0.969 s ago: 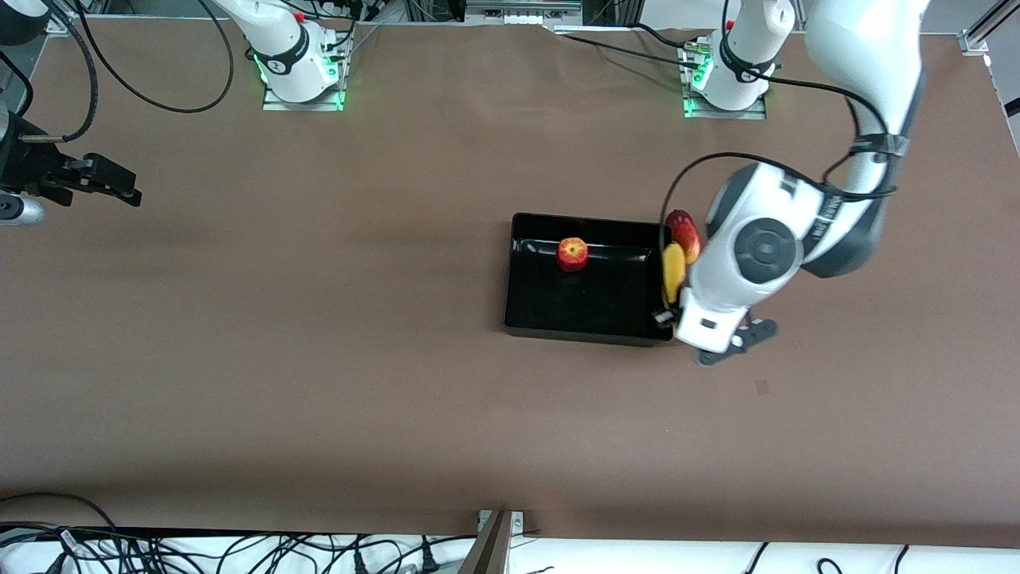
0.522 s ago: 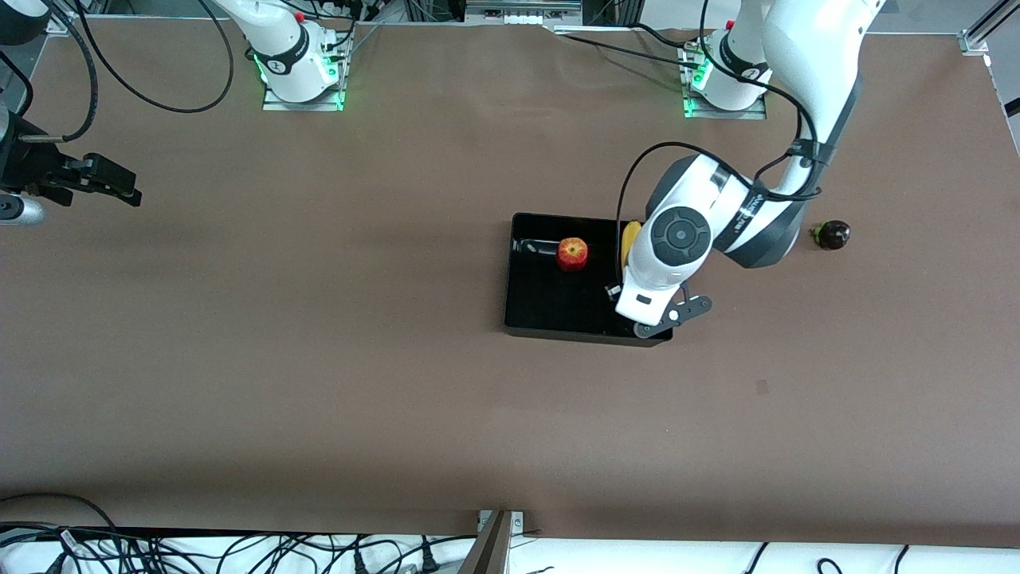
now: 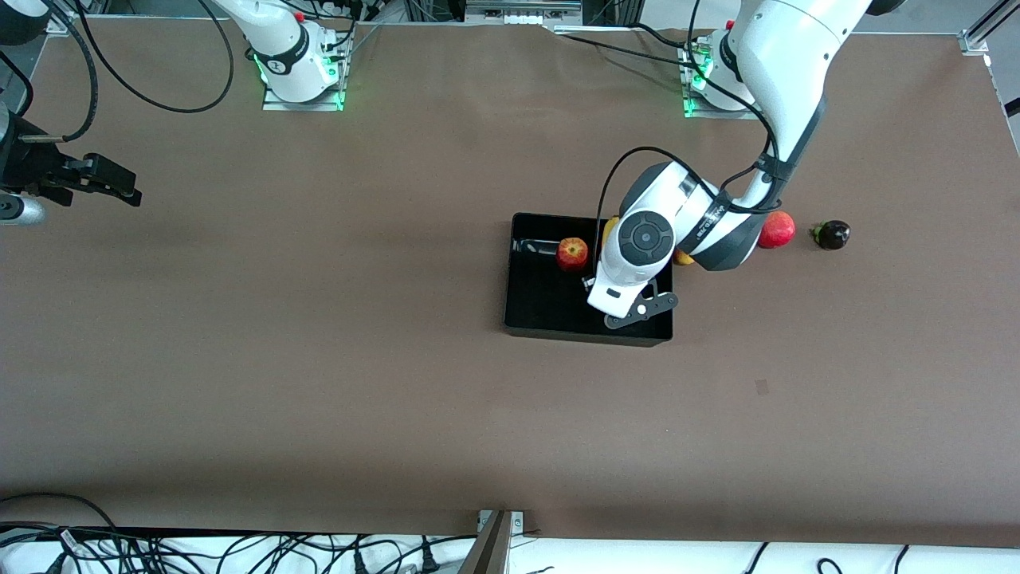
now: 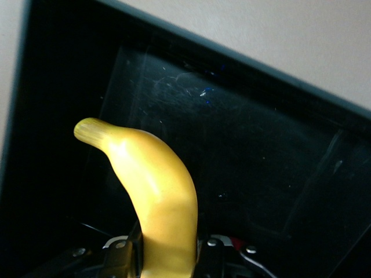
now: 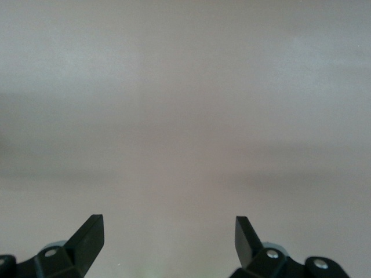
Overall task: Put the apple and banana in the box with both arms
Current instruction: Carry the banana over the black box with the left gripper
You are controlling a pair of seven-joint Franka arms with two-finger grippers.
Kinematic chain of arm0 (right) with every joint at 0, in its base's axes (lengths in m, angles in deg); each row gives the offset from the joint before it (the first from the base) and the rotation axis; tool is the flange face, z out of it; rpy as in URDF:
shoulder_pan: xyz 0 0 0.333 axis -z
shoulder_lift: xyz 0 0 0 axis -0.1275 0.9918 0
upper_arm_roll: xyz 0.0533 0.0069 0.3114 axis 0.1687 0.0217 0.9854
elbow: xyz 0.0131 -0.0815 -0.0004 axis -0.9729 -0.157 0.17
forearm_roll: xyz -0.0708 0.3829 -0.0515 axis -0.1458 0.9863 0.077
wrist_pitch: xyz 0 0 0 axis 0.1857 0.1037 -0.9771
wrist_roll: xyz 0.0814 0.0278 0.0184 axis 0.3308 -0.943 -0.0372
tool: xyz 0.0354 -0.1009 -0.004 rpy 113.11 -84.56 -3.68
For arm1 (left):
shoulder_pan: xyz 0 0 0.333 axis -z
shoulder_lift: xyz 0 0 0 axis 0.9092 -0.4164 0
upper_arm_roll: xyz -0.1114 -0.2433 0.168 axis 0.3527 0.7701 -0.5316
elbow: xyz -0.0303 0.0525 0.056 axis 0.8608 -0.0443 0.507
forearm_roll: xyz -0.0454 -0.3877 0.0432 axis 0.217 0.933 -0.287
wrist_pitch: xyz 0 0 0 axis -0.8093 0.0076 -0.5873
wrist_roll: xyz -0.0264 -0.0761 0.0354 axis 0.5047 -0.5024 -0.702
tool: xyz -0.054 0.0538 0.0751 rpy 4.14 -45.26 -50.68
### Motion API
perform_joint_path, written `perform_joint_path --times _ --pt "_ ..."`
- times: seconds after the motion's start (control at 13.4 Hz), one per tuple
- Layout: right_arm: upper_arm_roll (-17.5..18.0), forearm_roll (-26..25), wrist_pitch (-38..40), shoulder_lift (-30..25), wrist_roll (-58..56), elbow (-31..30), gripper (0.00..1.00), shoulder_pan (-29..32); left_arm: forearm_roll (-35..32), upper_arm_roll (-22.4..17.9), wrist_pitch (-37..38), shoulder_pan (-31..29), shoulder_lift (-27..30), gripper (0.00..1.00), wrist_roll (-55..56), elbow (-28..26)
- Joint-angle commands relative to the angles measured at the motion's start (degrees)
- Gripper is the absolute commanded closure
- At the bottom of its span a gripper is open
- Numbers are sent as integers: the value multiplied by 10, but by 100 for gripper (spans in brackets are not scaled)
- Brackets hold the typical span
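Observation:
The black box [image 3: 526,328] sits mid-table. The apple [image 3: 572,253] lies inside it, by the wall toward the robots' bases. My left gripper [image 4: 168,255] is shut on the yellow banana [image 4: 156,191] and holds it over the box floor [image 4: 261,162]. In the front view the left wrist [image 3: 641,237] hides that gripper, and only the banana's tip [image 3: 609,229] shows beside the apple. My right gripper [image 3: 119,191] is open and empty, waiting at the right arm's end of the table; it is also open over bare table in the right wrist view [image 5: 168,231].
A red-yellow mango [image 3: 684,257] peeks out from under the left arm, just outside the box. A red pomegranate [image 3: 777,229] and a small dark fruit [image 3: 831,234] lie farther toward the left arm's end.
My left arm has carried the banana from the box's wall at the left arm's end to over the box interior, uncovering the pomegranate and dark fruit. The right arm has not moved.

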Motion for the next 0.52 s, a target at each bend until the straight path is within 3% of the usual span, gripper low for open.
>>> perform_joint_path --times 0.0,0.45 --pt "5 2 9 -2 5 6 0 4 5 1 -11 3 -6 100 -43 -9" --pt "5 1 9 -2 5 6 0 4 1 1 -81 3 -32 100 -88 -19"
